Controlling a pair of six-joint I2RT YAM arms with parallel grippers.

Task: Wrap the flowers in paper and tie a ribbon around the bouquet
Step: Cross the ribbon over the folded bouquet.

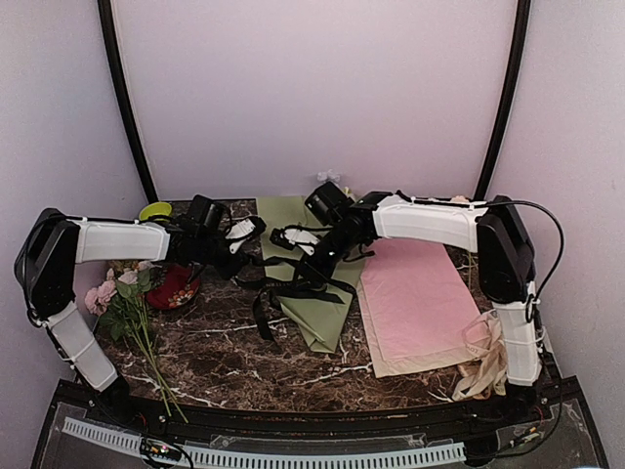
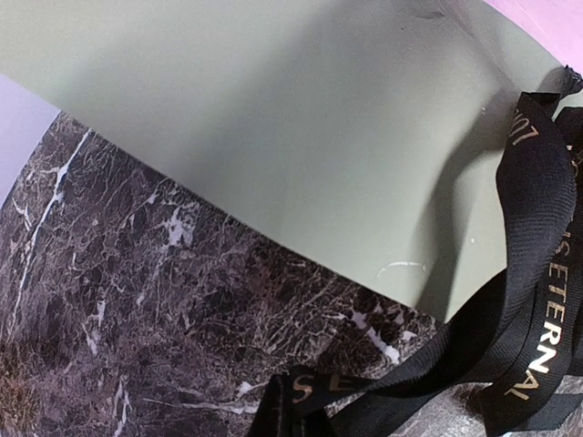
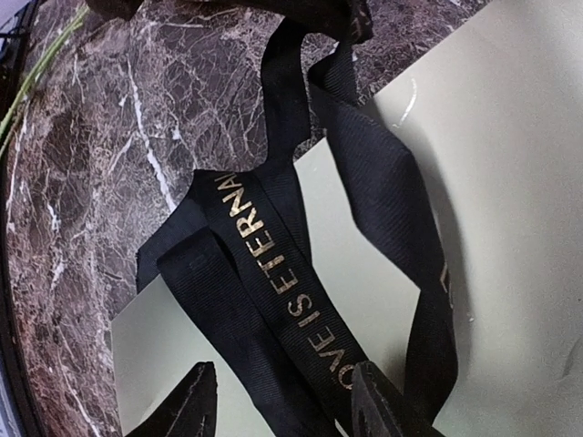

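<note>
Black lettered ribbon (image 1: 293,290) draped in loops across sage-green paper (image 1: 327,318).

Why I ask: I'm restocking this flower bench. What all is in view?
paper: one, sage green, table centre
black ribbon: one, black with gold lettering, looped across the paper
pink sheet: one, pink, right of the paper
tan sheet: one, tan, under the pink sheet
cream ribbon: one, cream, bunched at the near right corner
pink flowers: one bunch, pink and white with green stems, left side
red bowl: one, red, beside the pink flowers
green bowl: one, yellow-green, back left, mostly hidden
table: one, dark marble
left gripper: one, shut, by the paper's left edge
right gripper: one, open, over the black ribbon
</note>
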